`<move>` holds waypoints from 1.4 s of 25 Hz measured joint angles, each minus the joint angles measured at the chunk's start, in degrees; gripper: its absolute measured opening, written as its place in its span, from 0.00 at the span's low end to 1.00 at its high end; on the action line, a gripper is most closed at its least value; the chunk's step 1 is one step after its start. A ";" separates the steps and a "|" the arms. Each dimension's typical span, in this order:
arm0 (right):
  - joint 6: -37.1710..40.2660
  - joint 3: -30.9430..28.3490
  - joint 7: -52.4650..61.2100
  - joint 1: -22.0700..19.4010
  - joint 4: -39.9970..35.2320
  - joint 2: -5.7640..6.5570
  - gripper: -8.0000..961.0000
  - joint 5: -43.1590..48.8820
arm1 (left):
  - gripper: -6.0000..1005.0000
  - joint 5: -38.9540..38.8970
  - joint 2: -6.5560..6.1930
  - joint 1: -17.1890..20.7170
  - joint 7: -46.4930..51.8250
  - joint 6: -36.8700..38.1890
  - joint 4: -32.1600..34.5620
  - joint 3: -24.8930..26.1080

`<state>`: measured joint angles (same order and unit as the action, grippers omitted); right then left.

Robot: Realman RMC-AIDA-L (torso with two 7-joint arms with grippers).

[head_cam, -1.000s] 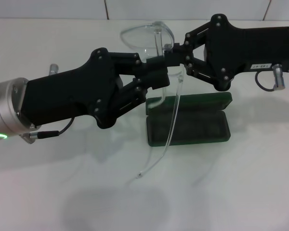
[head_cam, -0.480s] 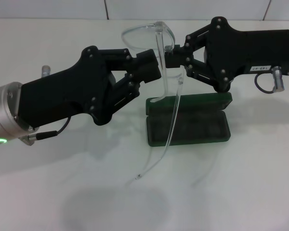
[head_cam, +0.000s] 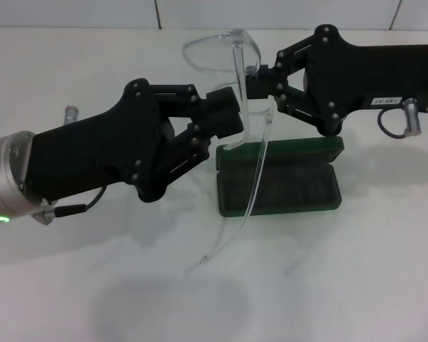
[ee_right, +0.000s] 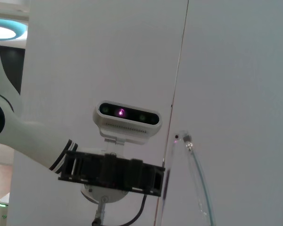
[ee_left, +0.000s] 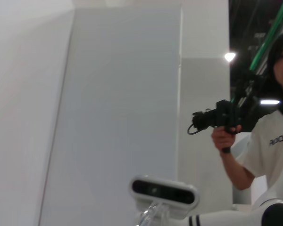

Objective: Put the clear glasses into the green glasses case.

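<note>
Nearest the robot, the free tip of one long temple arm of the clear glasses (head_cam: 237, 92) hangs low above the white tabletop (head_cam: 357, 278), left of and nearer than the green glasses case (head_cam: 279, 178). The case lies open right of centre, its lined tray near and its lid laid back on the far side; nothing is in it.

The left gripper (head_cam: 227, 114) reaches in from the left, above the tabletop and just left of the case's far left corner. Its fingertips sit together just beside the glasses' hanging temple; whether they touch it cannot be told, and the jaws look narrow with nothing clearly between them.

Farther off, the right gripper (head_cam: 255, 80) comes in from the right above the case's lid. Its jaws are pinched on the glasses' frame, holding them in the air with the lens rising toward the far side.
</note>
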<state>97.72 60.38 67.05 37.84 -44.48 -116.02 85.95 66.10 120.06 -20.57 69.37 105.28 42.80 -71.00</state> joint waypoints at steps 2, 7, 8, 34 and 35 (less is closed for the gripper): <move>0.00 0.14 -0.19 0.00 0.20 0.00 0.06 -0.03 | 0.16 -0.70 0.00 0.04 -0.04 0.34 0.00 -0.53; 0.00 0.92 -1.56 1.18 2.72 0.00 0.06 -0.92 | 0.16 -1.13 0.00 -0.37 -0.37 -0.04 -0.31 -1.42; 0.00 1.13 -1.92 1.50 3.33 0.00 0.06 -1.17 | 0.16 -1.14 0.02 -0.43 -0.57 -0.34 -0.41 -1.62; 0.07 4.18 -3.58 1.68 5.10 -0.18 0.06 -3.62 | 0.16 -4.86 0.05 -0.42 -4.54 -0.39 -4.66 -2.73; -0.08 4.05 -3.68 1.56 5.12 -0.17 0.06 -3.62 | 0.16 -4.87 -0.02 -0.43 -4.45 -0.20 -4.60 -3.12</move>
<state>97.64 64.43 63.37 39.40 -39.36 -116.19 82.32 61.24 120.04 -20.99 64.92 105.08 38.21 -74.11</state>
